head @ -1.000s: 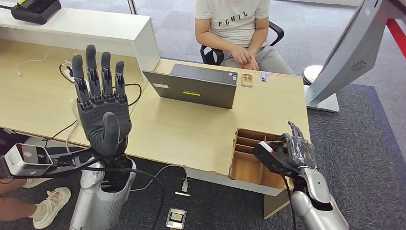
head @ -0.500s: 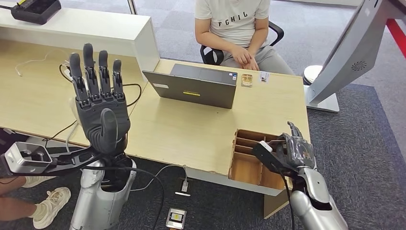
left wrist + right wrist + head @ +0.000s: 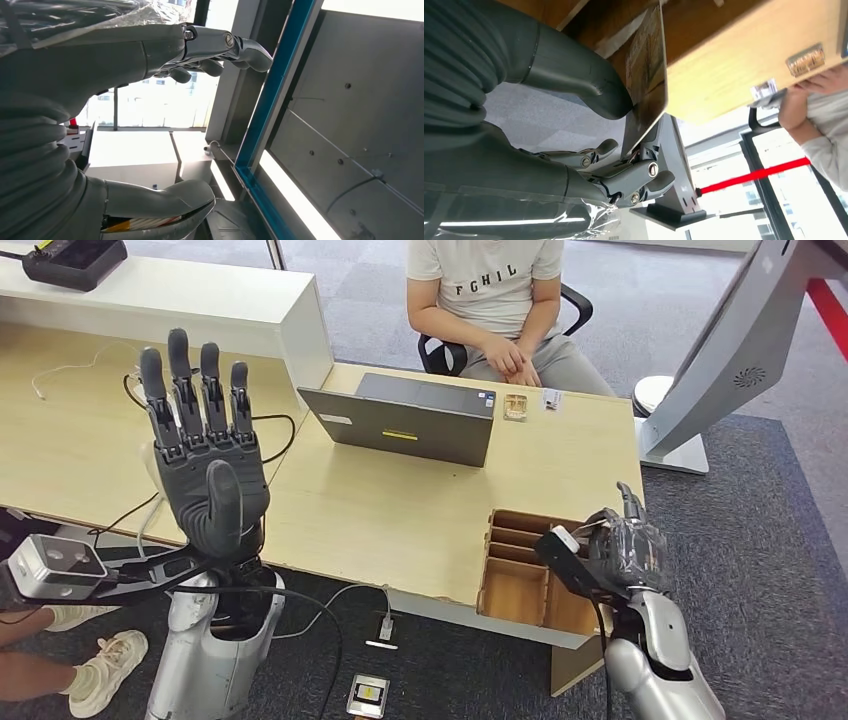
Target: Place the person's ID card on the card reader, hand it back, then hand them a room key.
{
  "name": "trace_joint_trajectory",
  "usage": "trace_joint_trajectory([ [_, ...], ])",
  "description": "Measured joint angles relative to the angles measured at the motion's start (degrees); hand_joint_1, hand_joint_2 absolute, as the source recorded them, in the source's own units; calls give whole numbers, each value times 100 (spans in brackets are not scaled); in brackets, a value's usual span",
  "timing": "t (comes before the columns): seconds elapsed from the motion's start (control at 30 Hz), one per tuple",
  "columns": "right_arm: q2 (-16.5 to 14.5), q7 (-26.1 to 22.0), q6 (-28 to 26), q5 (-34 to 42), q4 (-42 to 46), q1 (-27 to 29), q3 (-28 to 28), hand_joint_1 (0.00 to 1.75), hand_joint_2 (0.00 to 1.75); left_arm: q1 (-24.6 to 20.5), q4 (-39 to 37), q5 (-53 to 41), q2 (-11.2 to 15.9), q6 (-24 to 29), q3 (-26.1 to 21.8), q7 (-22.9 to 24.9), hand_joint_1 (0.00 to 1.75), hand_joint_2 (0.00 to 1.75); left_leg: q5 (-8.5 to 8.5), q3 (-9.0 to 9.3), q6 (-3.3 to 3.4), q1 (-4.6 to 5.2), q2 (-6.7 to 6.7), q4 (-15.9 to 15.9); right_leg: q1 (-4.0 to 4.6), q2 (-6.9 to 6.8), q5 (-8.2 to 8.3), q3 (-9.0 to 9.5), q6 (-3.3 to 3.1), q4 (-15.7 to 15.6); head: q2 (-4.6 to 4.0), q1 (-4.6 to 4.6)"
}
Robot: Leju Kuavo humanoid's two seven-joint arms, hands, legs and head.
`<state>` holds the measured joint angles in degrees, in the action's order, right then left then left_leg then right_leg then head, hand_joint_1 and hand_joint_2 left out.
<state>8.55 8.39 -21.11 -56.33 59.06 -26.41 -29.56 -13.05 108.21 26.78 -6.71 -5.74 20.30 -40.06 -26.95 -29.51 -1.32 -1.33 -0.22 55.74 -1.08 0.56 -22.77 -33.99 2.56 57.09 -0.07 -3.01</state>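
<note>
Right hand [image 3: 625,555] has lifted slightly from the wooden organiser [image 3: 520,575], pinching a room key card [image 3: 646,80] by its edge: thin, stiff, light, probably slippery; left hand [image 3: 205,455] raised, spread

Silver arms end in a dark grey left hand [image 3: 205,475] and a right hand [image 3: 622,552] seemingly wrapped in clear film; black cables trail at 7 o'clock.
</note>
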Motion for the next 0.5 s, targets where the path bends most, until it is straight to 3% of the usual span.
trace_joint_trajectory([
  [0.5,37,5,-645,71,884,212,204,175,175,10,0,35,2,86,12,0,0,175,0,1,0,0,0,0,0,0,0,0,0,0,0,-1],
])
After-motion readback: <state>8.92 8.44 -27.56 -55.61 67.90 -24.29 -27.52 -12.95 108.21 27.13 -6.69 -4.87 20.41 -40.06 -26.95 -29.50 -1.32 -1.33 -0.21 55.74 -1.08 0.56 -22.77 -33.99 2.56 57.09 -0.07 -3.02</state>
